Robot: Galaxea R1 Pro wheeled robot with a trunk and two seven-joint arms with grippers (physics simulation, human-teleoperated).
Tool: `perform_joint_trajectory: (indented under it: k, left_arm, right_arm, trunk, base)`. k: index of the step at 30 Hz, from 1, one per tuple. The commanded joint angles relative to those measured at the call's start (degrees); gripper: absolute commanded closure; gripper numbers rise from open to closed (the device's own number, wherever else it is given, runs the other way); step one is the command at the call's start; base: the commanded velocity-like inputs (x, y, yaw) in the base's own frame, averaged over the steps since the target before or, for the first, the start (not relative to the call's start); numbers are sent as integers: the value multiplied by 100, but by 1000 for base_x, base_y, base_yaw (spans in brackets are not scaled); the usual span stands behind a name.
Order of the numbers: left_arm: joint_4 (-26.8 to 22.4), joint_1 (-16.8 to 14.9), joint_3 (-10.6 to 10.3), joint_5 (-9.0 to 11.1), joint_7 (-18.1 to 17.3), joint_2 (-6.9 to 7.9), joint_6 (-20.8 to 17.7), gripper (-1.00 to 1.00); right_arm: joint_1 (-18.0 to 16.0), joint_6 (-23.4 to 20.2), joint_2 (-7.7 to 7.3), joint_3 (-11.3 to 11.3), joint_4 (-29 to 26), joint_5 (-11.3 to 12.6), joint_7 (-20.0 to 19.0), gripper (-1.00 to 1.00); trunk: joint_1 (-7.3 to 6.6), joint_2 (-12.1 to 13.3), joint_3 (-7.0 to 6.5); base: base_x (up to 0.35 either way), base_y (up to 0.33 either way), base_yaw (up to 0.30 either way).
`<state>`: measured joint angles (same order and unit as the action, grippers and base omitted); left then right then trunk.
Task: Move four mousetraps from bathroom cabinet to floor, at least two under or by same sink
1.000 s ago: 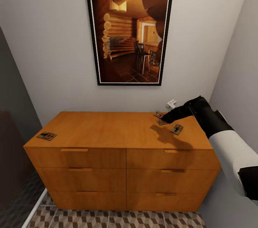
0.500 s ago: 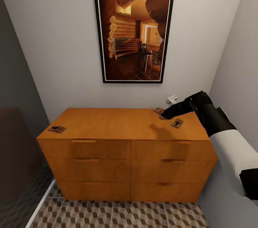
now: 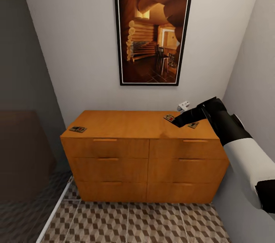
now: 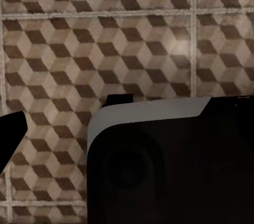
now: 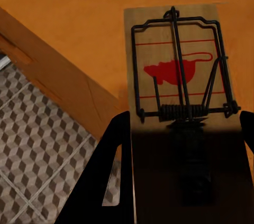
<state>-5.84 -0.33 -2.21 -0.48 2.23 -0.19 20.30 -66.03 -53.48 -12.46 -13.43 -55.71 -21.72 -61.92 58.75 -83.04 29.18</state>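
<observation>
The right tool (image 5: 182,129) gripped a flat brown wooden mousetrap (image 5: 180,81) over the long orange-brown wooden cabinet (image 3: 145,151), whose flat worktop stood at twelve o'clock above cube-patterned floor tiles (image 3: 133,222); I couldn't tell the left tool's state.

No readable text anywhere; the mousetrap (image 5: 180,76) bears only a red mouse figure.

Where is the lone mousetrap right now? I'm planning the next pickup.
In the head view, the lone mousetrap lies flat at the cabinet top's front left corner, far from the right gripper.
</observation>
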Motion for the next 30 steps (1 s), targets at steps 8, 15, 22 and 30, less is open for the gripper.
perform_joint_trajectory:
  k: [8,15,22,30]
  left_arm:
    - [5,-2,-23,-5,23,-1,18,-100]
    - [4,-2,-24,-5,23,-2,18,-100]
    - [4,-2,-25,-5,23,-1,18,-100]
    - [7,-2,-25,-5,23,-2,18,-100]
  right_arm:
    - [-7,-22,-2,-9,-2,-57,-51,100]
    - [-6,-22,-2,-10,26,-52,-49,100]
    - [-5,-20,-2,-10,35,-59,-49,100]
    - [-7,-13,-2,-10,53,-54,-43,100]
  trunk:
    - [-2,-4,6]
    - [-2,-4,6]
    - [-2,-4,6]
    - [-2,-4,6]
  base:
    - [-235,178,0]
    - [-274,150,0]
    - [-297,74,0]
    - [-332,8,0]
